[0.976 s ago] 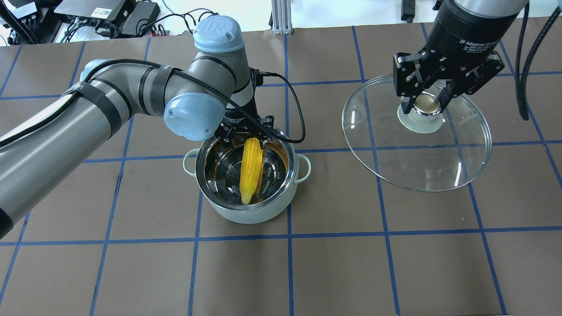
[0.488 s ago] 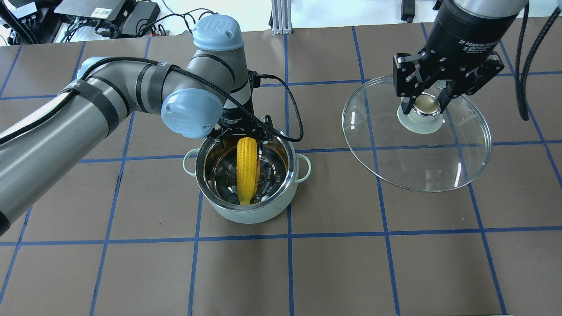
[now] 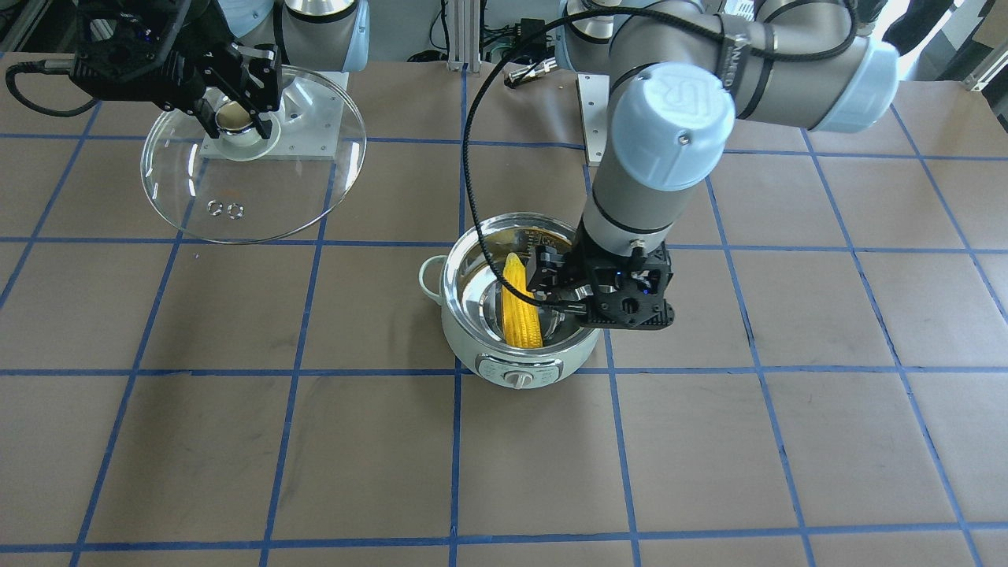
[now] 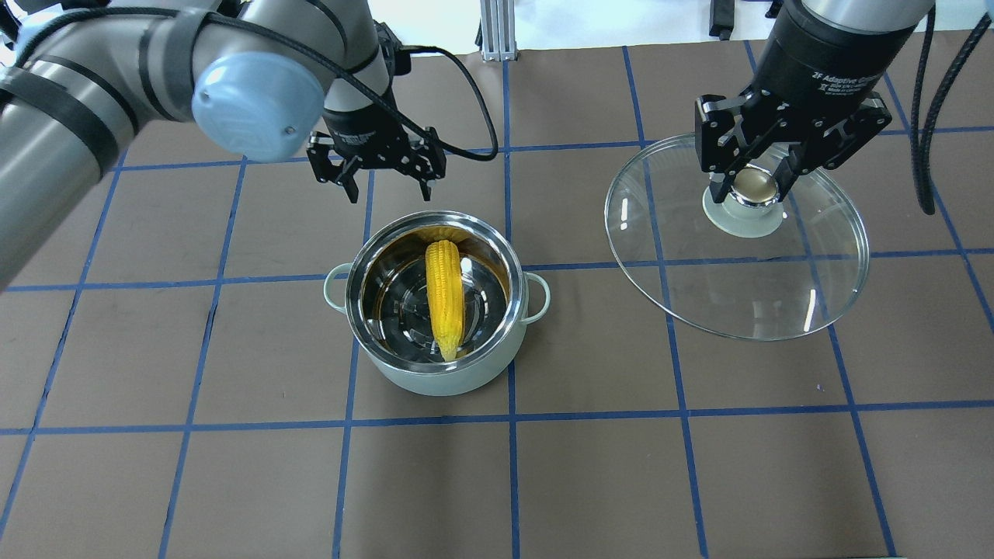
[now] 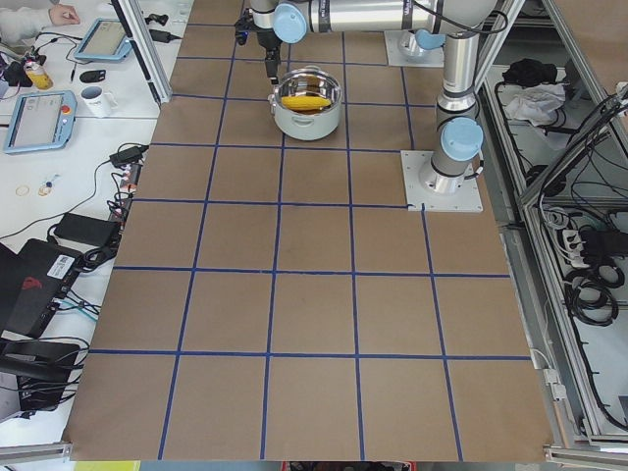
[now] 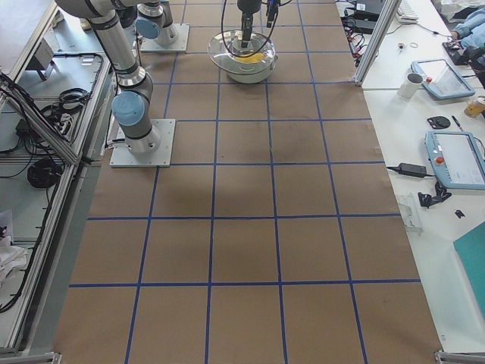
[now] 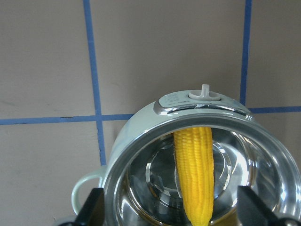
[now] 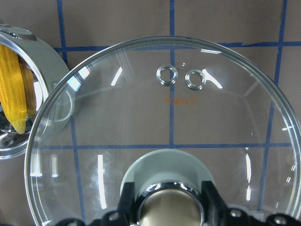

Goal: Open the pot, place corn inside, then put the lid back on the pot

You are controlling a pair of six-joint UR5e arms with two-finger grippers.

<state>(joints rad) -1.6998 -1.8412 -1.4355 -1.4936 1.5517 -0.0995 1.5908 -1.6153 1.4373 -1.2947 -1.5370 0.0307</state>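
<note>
The mint-green pot (image 4: 439,380) stands open at the table's middle, its dial (image 3: 516,379) on the side away from me. The yellow corn (image 4: 445,299) lies inside it, leaning on the steel wall, pointed end towards me; it also shows in the left wrist view (image 7: 195,174). My left gripper (image 4: 377,180) is open and empty, raised above the pot's far side. My right gripper (image 4: 749,182) is shut on the knob (image 8: 171,205) of the glass lid (image 4: 776,295) and holds the lid tilted, off to the right of the pot.
The table (image 4: 621,481) is brown with a blue tape grid. The right arm's white base plate (image 3: 315,118) lies under the lid in the front-facing view. Power boxes and cables (image 4: 194,31) and an aluminium post (image 4: 497,31) line the far edge.
My left gripper has let go of the corn, opened, and lifted up and away to the pot's far side. The corn has settled in the pot. The right arm and lid have not moved.
</note>
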